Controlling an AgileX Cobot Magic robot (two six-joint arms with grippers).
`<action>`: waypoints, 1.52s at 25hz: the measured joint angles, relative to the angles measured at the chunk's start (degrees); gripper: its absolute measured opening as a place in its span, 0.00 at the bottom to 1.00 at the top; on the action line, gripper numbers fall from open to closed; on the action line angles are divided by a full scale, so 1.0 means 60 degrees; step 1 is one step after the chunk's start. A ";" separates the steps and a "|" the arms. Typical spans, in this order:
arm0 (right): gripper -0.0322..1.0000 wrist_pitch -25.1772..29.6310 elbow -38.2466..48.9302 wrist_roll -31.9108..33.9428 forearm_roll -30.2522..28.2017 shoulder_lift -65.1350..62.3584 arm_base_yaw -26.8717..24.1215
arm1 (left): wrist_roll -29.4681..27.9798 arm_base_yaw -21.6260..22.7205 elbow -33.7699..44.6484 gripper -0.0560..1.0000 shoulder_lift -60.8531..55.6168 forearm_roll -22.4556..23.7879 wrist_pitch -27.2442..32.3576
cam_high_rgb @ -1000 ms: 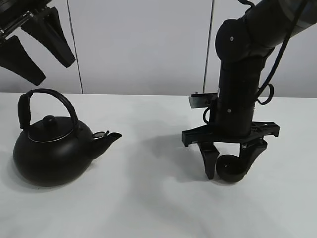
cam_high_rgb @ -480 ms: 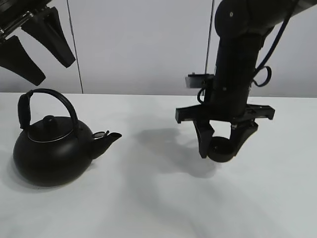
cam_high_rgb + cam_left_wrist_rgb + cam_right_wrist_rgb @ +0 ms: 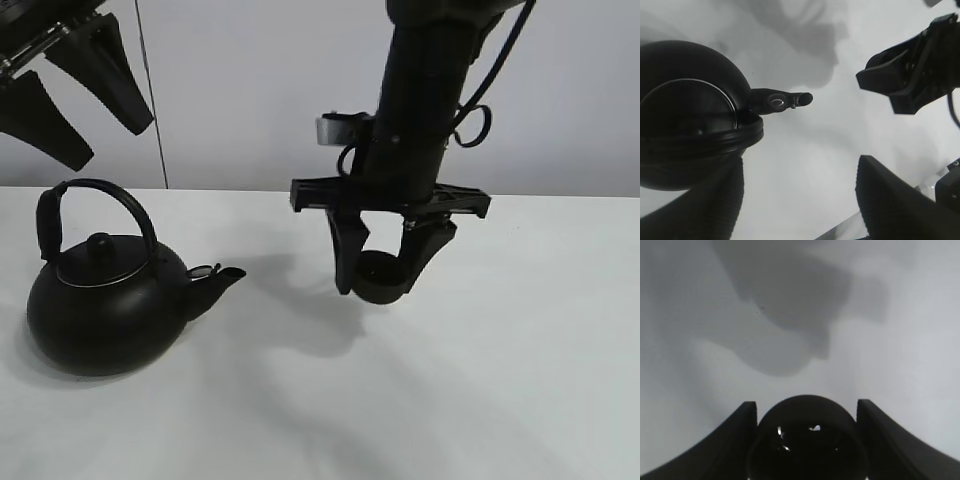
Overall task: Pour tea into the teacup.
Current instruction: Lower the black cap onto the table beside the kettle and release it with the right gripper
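Kettle stands at lower left, the left gripper spread wide above it at upper left. Right gripper, clamped on the teacup, has raised it off the table and carried it from lower right to centre frame, nearer the spout for pouring.

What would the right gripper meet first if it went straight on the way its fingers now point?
Pointing straight down, the right gripper, shut on the teacup, would likely meet the bare white table below, with the teacup's underside probably touching first.

High view faces the table; wrist views look down, seemingly close.
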 joint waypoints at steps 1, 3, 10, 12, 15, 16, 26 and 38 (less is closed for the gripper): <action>0.41 0.0013 -0.0056 0.0000 0.0000 0.0107 0.0146 | 0.0000 0.0000 0.0000 0.50 0.0000 0.0000 -0.0084; 0.41 -0.0022 -0.0174 0.0000 -0.0020 0.0339 0.0387 | 0.0000 0.0000 0.0000 0.50 0.0000 0.0000 -0.0249; 0.41 -0.0552 -0.0326 0.0056 -0.0088 0.0771 0.0918 | 0.0000 0.0000 0.0000 0.50 0.0000 0.0000 -0.0698; 0.41 -0.0691 -0.0333 0.0056 -0.0136 0.0863 0.0950 | 0.0000 0.0000 0.0000 0.50 0.0000 0.0000 -0.0839; 0.41 -0.0769 -0.0333 0.0056 -0.0145 0.0995 0.0950 | 0.0000 0.0000 0.0000 0.50 0.0000 0.0000 -0.0935; 0.41 -0.0777 -0.0333 0.0043 -0.0158 0.1046 0.0950 | 0.0000 0.0000 0.0000 0.50 0.0000 0.0000 -0.0955; 0.41 -0.0806 -0.0333 -0.0244 -0.0204 0.1222 0.0950 | 0.0000 0.0000 0.0000 0.50 0.0000 0.0000 -0.0992; 0.45 -0.0891 -0.0333 -0.0375 -0.0200 0.1398 0.0978 | 0.0000 0.0000 0.0000 0.50 0.0000 0.0000 -0.1045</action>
